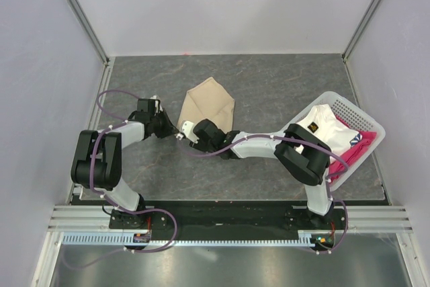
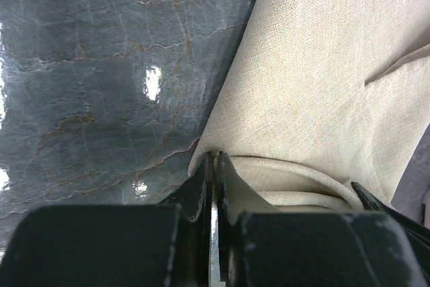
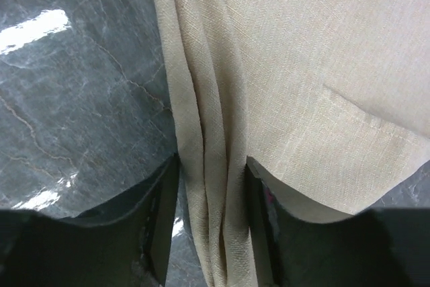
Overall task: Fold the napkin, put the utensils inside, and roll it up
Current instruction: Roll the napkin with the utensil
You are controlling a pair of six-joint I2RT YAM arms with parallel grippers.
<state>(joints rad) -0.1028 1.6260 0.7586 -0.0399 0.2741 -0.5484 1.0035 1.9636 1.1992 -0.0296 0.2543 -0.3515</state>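
Note:
The beige napkin [image 1: 207,104] lies partly folded on the dark table, behind both grippers. My left gripper [image 1: 171,126] is at its near left corner. In the left wrist view the left gripper [image 2: 216,159] is shut, with the napkin's [image 2: 316,85] rolled edge at its tips. My right gripper [image 1: 185,131] is beside it. In the right wrist view the right gripper [image 3: 211,186] is closing around a bunched, pleated strip of the napkin [image 3: 302,65]. No utensil shows in any view.
A white mesh basket [image 1: 376,129] stands at the right, holding a white cloth [image 1: 322,126] and a pink-red cloth [image 1: 342,159]. Grey walls enclose the table on three sides. The right arm reaches across the middle of the table.

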